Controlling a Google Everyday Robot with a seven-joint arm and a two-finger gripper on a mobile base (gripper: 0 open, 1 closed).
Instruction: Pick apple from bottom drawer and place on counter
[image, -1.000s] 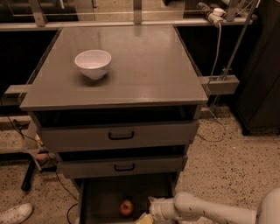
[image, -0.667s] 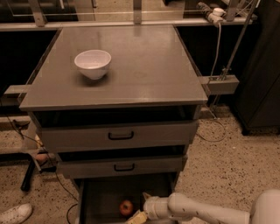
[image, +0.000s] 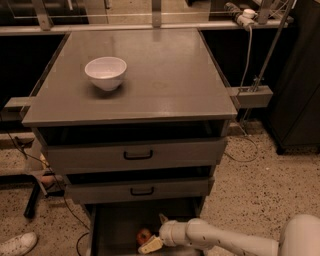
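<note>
The apple (image: 144, 234) sits in the open bottom drawer (image: 114, 227), the end effector (image: 154, 233) spread open beside it, gripping nothing.

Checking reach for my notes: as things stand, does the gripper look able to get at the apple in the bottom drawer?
Probably yes. The gripper is down inside the open bottom drawer, right beside the apple, and nothing visible lies between them.

A workshop-like lab: grey metal drawer cabinet (image: 175, 80), speckled floor (image: 260, 190), loose cables (image: 247, 50); the hand (image: 156, 232) in the bottom drawer (image: 115, 227).
</note>
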